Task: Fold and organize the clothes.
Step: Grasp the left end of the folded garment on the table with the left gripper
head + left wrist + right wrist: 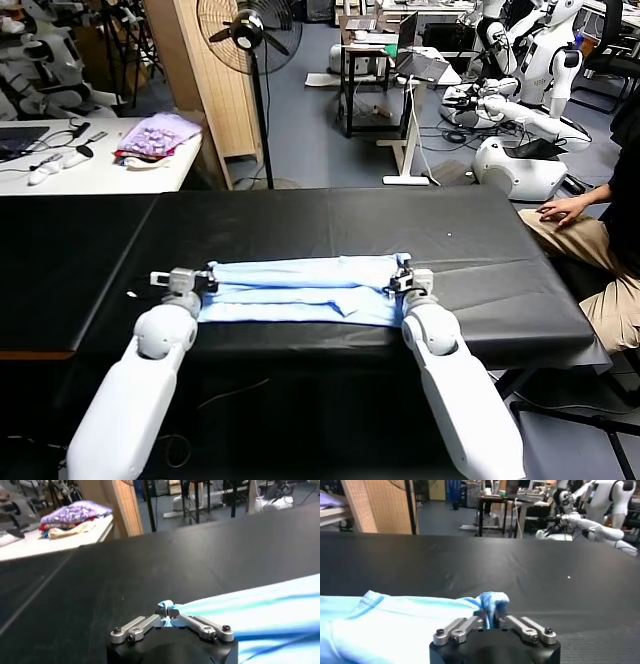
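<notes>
Pale blue T-shirt (300, 290) lies folded into a long band across the near part of the black table (480, 250), between both arms. Left gripper (200, 281) sits at the shirt's left end, fingers pinched on a bunched bit of blue fabric. Right gripper (400, 283) sits at the right end, clamped on a raised tuft of the shirt. Lavender cloth pile (158, 133) rests on the white side table (100, 170), well apart.

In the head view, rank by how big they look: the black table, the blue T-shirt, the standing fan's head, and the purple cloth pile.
1. black table
2. blue T-shirt
3. fan head
4. purple cloth pile
</notes>
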You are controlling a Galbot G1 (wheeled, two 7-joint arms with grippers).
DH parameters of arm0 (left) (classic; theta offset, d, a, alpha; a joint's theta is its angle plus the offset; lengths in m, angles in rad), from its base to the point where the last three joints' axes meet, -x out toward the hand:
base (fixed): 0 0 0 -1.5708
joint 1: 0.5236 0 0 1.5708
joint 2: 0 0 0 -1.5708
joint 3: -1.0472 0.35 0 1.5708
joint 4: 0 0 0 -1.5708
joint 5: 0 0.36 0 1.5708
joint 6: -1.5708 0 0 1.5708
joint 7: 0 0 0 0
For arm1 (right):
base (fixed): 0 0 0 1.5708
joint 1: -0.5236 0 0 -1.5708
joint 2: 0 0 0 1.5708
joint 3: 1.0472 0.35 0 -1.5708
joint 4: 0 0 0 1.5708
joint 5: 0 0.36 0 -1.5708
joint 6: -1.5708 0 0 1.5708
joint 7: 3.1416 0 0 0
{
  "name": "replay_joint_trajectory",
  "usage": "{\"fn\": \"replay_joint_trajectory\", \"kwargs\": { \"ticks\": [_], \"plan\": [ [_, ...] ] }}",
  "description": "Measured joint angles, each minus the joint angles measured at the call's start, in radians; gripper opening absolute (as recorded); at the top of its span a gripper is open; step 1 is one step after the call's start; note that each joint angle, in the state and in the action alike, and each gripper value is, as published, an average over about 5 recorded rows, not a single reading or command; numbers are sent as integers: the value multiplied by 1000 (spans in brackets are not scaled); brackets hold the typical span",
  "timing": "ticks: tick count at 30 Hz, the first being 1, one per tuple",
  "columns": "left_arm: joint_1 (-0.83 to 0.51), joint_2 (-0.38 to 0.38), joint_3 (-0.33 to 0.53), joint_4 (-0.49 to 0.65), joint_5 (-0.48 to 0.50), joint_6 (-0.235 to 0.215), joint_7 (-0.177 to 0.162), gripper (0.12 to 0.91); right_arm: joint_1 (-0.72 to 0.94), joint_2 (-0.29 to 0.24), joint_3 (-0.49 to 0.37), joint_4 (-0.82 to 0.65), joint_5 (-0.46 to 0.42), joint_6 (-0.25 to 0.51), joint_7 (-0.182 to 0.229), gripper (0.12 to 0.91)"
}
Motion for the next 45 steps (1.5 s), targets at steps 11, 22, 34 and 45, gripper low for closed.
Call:
{"fn": "replay_joint_trajectory", "kwargs": {
  "ticks": [11,22,34,45],
  "plan": [
    [45,44,-42,-91,-106,67,-26,793,-65,-70,32,184,63,-30,-12,798],
    [135,15,-121,-165,-231,111,-62,798,-110,-83,39,286,66,-27,-18,798],
    [167,-18,-136,-139,-239,89,-56,584,-134,-84,43,320,58,-25,-32,798],
    [173,-12,-130,-147,-150,54,-18,173,-155,-73,45,332,40,-22,-42,798]
  ]
}}
